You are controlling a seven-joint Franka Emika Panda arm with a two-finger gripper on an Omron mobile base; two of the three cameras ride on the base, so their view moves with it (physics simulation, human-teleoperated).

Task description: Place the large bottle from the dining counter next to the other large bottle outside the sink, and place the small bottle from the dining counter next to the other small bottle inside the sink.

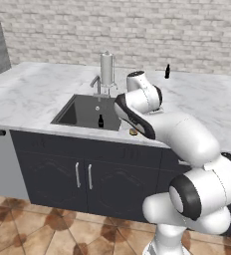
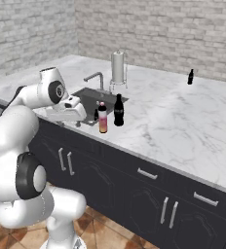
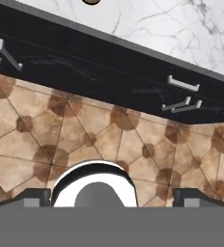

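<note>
The counter [image 2: 183, 121] right of the sink [image 2: 88, 99] is broad and bare, open from above and from the front, as far as a small dark bottle [image 2: 190, 76] near the back wall. At the sink's right front corner the pink-orange bottle [image 2: 103, 118] and the black bottle [image 2: 118, 110] stand just beside each other, leaving only a narrow gap. Behind the basin, the faucet [image 2: 95, 79] and a tall metal cylinder [image 2: 117, 68] block the rear. Inside the basin a small bottle [image 1: 101, 121] stands near the right wall; the rest of the floor lies open.
</note>
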